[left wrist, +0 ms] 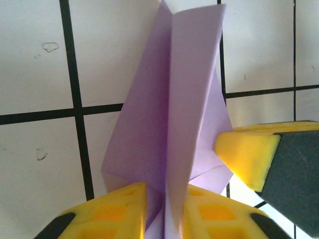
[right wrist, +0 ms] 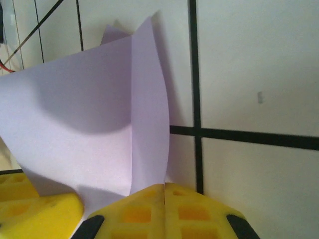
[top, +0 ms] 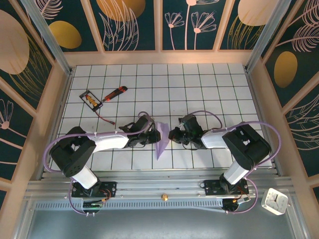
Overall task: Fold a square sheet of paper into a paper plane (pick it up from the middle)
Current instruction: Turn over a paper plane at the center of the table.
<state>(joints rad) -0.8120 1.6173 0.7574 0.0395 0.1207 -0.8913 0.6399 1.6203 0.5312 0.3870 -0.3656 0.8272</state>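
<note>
Top view: the plane [top: 160,144] sits near the middle of the table [top: 209,89], just ahead of the bases. Its long axis runs from far to near, and it narrows toward the near edge. The left gripper [top: 151,131] comes at it from its own side and the right gripper [top: 175,134] from the other, so both meet that axis crosswise. Neither arm is clearly nearer, as each has its tips at the paper.

Left wrist: the left gripper [left wrist: 165,194] has its jaws a little apart, with the plane's [left wrist: 187,99] raised centre fold standing in the gap and running straight away from the fingers. I cannot tell whether the pads press it. A right finger [left wrist: 246,152] touches the flap on the right.

Right wrist: the right gripper [right wrist: 164,188] has its jaws together. The plane [right wrist: 94,124] rises just left of the tips, its edge meeting them at the seam. Whether any paper is nipped there I cannot tell. A left finger [right wrist: 37,214] sits low beside it.

Any coming fold probably turns on that centre crease lying between the two tools.
</note>
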